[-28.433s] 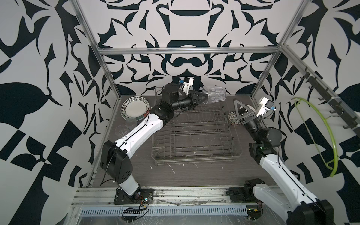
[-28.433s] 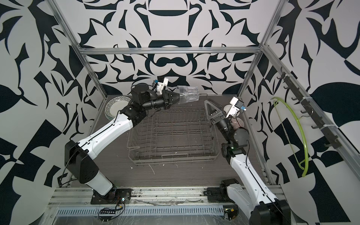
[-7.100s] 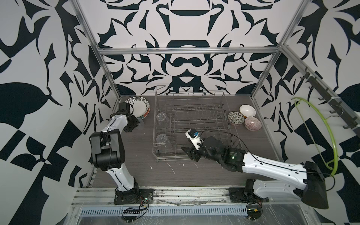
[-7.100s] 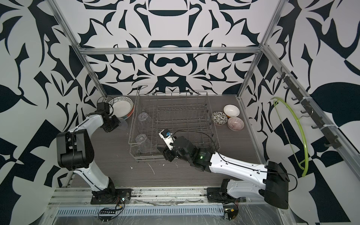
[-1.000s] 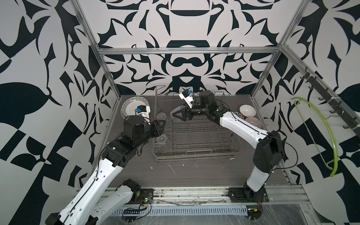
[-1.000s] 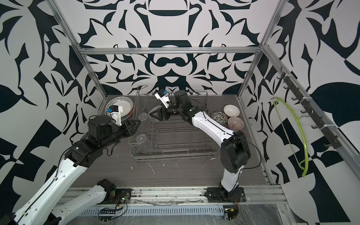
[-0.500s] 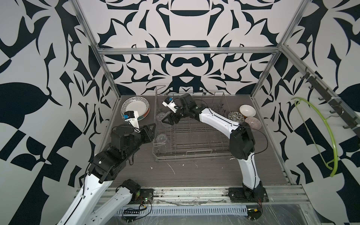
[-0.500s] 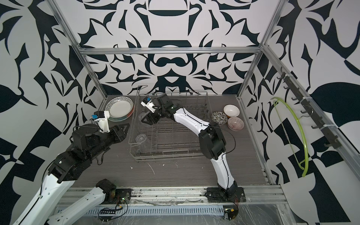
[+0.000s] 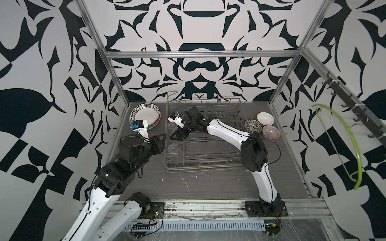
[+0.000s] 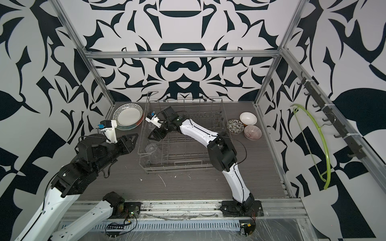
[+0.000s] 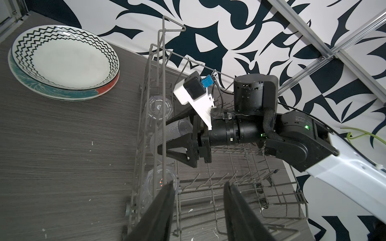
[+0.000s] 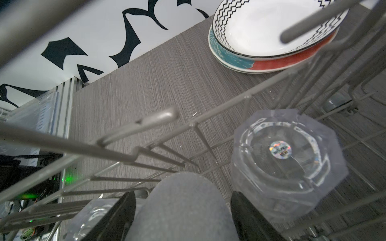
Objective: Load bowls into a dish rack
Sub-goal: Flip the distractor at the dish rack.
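Observation:
Three bowls stand on the table right of the dish rack (image 9: 203,100) (image 10: 183,99): a floral one (image 9: 252,125) (image 10: 235,126), one that is white inside (image 9: 265,119) (image 10: 248,119), and a pinkish striped one (image 9: 271,131) (image 10: 252,132). No gripper is near them. My right gripper (image 9: 176,136) (image 10: 155,135) (image 11: 165,136) (image 12: 183,198) reaches into the rack's left side, shut on a grey ribbed tumbler (image 11: 177,130) (image 12: 183,208). My left gripper (image 9: 160,139) (image 10: 131,138) (image 11: 198,185) hangs open and empty just outside the rack's left wall.
Two clear glasses (image 9: 172,149) (image 11: 158,107) (image 12: 288,156) stand upside down in the rack's left column, on either side of the tumbler. Stacked plates (image 9: 145,113) (image 10: 127,113) (image 11: 62,62) lie at the back left. Tall rack wires (image 11: 160,83) (image 12: 62,144) surround the right gripper.
My right gripper has moved left across the rack and down into its left column. The left arm has drawn back to the left and toward the front.

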